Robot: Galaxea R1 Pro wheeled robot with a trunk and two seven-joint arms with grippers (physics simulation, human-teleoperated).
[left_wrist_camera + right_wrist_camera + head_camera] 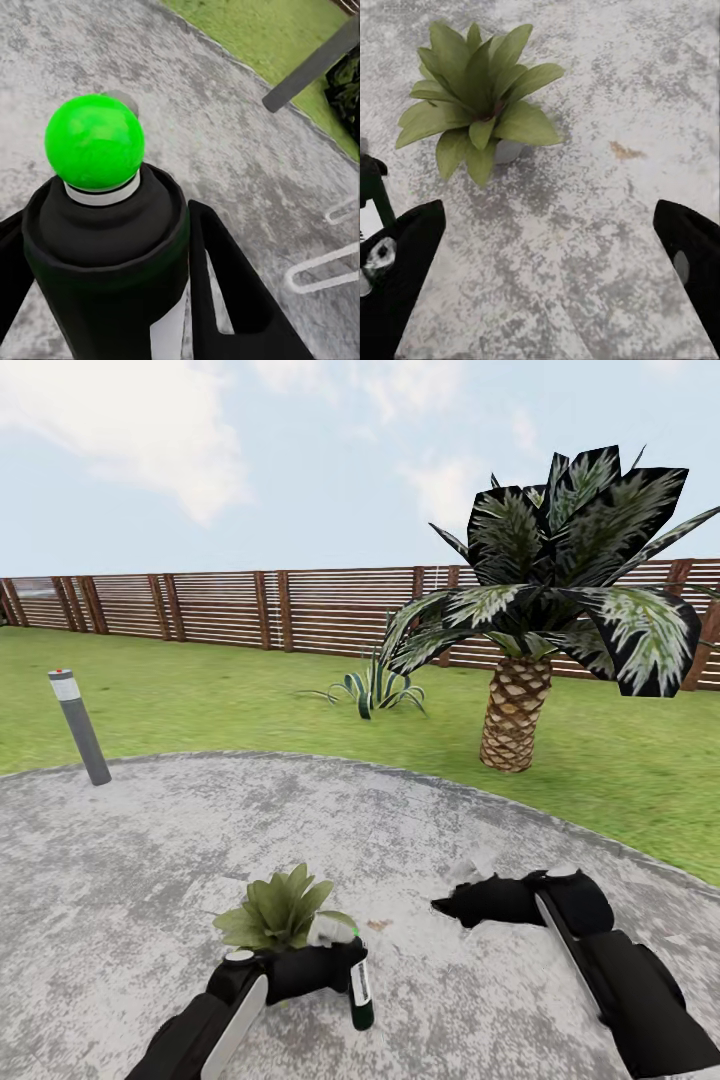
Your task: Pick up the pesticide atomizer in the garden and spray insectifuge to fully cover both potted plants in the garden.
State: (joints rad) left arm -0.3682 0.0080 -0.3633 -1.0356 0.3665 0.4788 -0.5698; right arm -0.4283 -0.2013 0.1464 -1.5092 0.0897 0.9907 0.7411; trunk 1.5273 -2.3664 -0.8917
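Note:
One potted plant (280, 910), a green rosette in a small grey pot, stands on the gravelly patio just ahead of my left gripper (335, 965). That gripper is shut on the pesticide atomizer (361, 992), a dark green bottle with a white label that hangs tilted beside the plant. The left wrist view shows the atomizer (105, 240) close up, with a bright green ball on top, held in the left gripper (105, 225). My right gripper (455, 900) hovers open to the plant's right. Beyond the right gripper's (547, 225) spread fingers lies the potted plant (480, 97), its leaves plain green. Insectifuge is out of view.
A grey bollard lamp (80, 725) leans at the patio's left edge. Beyond the patio (300, 820) is lawn with a striped-leaf bush (375, 690) and a palm (515, 710), backed by a wooden fence (220, 610).

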